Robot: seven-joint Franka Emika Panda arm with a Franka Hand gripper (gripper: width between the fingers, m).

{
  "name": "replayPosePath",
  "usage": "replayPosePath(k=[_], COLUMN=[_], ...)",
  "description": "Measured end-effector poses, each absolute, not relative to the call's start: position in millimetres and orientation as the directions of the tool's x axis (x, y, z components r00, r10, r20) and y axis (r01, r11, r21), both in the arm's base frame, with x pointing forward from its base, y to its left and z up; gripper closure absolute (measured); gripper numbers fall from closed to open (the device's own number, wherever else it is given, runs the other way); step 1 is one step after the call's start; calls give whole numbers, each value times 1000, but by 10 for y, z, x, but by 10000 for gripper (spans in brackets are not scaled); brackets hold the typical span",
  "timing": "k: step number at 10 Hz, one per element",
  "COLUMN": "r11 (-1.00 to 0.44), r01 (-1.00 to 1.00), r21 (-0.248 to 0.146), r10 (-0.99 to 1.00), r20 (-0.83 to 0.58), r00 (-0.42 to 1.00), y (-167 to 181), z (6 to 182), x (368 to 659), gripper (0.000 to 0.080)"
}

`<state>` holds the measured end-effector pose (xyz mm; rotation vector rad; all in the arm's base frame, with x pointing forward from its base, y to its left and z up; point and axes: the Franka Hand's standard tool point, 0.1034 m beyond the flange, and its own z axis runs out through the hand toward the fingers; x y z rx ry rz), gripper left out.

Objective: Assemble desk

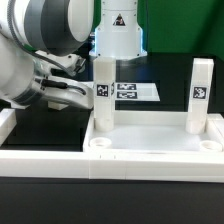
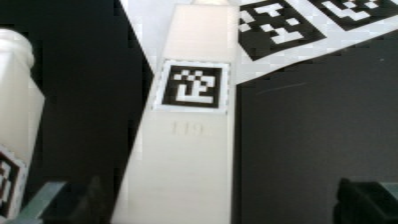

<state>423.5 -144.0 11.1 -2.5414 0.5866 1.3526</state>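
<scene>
A large white plastic rectangular tray-like desk top [image 1: 150, 160] with a raised rim is being carried by the black table [image 1: 50, 200], its near edge running across the lower part of the exterior view. Round sockets [image 1: 100, 144] are being shown open at its near corners. A short square white leg [image 1: 103, 75] bearing a black-and-white tag is being kept upright at the far corner on the exterior view's left. A second leg [image 1: 200, 80] of the same kind is being kept upright at the far corner on the exterior view's right. Whether either is fully seated in its socket cannot be told. The black two-finger gripper [image 1: 75, 92] is being held wide beside the first leg, level with its tag, and nothing is being gripped. In the wrist view another leg, lying on the table, is being framed between the two dark fingertips [image 2: 50, 200], with a gap on each side. The flat white marker board [image 1: 137, 91] is being seen on the table beyond the desk top's far edge, between the two legs. A long plain white border rail [image 1: 12, 130] is being shown beside the desk top's edge on the exterior view's left.
</scene>
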Motion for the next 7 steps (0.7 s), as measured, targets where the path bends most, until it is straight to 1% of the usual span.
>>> replayPosePath(k=[1,2,4,7], r11=[-900,-900,-900,-901], r01=[-435,-435,-435,-435], r21=[7,7,8,8], r10=[-249,-249,-249,-248], r20=[-829,-829,-830,-830], r00=[501,501,499,500], y=[-1440,-1441,-1443,-1441], z=[110,108,105,103], x=[4233,4232,4229,4229], gripper=[177,177,515,512])
